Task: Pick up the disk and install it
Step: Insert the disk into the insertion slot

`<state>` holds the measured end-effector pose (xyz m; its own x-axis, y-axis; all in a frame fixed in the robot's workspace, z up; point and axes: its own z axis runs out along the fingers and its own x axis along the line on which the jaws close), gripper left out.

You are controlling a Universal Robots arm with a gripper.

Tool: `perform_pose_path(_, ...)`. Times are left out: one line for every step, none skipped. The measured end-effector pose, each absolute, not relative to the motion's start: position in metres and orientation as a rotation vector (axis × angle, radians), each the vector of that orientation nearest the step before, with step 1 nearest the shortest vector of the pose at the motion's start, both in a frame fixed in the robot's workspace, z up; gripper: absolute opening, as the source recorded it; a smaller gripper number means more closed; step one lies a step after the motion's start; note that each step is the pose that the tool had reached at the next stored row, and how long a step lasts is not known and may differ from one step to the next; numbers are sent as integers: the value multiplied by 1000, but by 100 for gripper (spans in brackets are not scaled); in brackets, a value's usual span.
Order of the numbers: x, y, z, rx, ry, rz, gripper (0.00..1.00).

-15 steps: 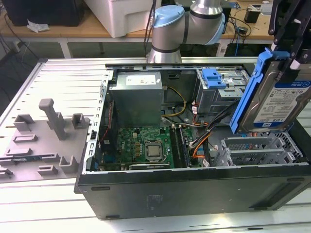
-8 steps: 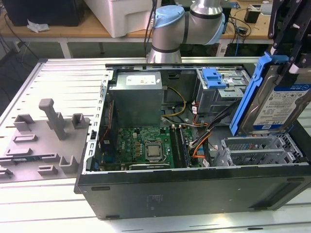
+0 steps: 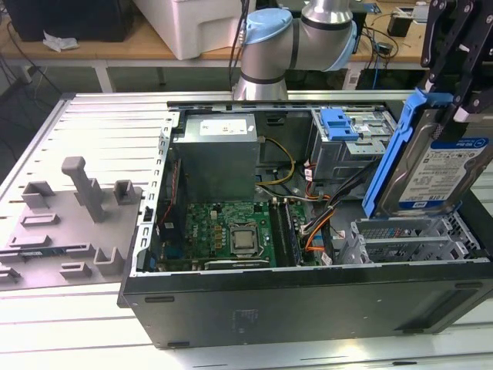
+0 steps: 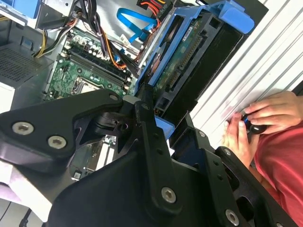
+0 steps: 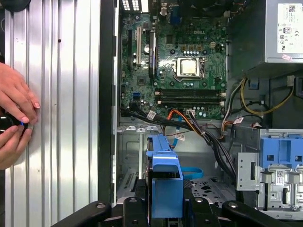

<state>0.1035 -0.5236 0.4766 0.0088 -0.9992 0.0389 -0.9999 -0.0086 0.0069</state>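
Observation:
The disk point(image 3: 431, 173) hangs tilted, nearly on edge, above the open computer case point(image 3: 308, 297) at the exterior view's right. It has a silver body, a white-and-blue label and a blue plastic carrier point(image 3: 391, 154). My gripper point(image 3: 454, 100) comes down from above and is shut on its upper end. In the second wrist view the black fingers point(image 4: 147, 127) clamp the disk point(image 4: 189, 61), whose underside and connector edge show. The first wrist view looks down along the blue carrier point(image 5: 164, 182) held in my gripper point(image 5: 165, 210), over the drive bay floor point(image 5: 208, 187).
Inside the case are a grey power supply point(image 3: 216, 158), the motherboard point(image 3: 231, 231), loose cables point(image 3: 323, 208) and a metal cage with a blue latch point(image 3: 339, 125). A grey fixture plate point(image 3: 69, 216) lies on the exterior view's left. A person's hands point(image 5: 14, 118) rest on the ribbed table beside the case.

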Motion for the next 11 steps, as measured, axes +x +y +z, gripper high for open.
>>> perform_pose_path(104,-524,476,2208,-2189,36,36)
perform_pose_path(104,-524,476,2208,-2189,36,36)
perform_pose_path(104,-524,475,2208,-2189,36,36)
perform_pose_path(104,-524,475,2208,-2189,36,36)
perform_pose_path(103,-524,475,2208,-2189,36,36)
perform_pose_path(104,-524,474,2208,-2189,36,36)
perform_pose_path(104,-524,474,2208,-2190,36,36)
perform_pose_path(104,-524,473,2208,-2190,36,36)
perform_pose_path(104,-524,473,2208,-2190,36,36)
perform_pose_path(104,-524,472,2208,-2190,36,36)
perform_pose_path(104,-524,472,2208,-2190,37,36)
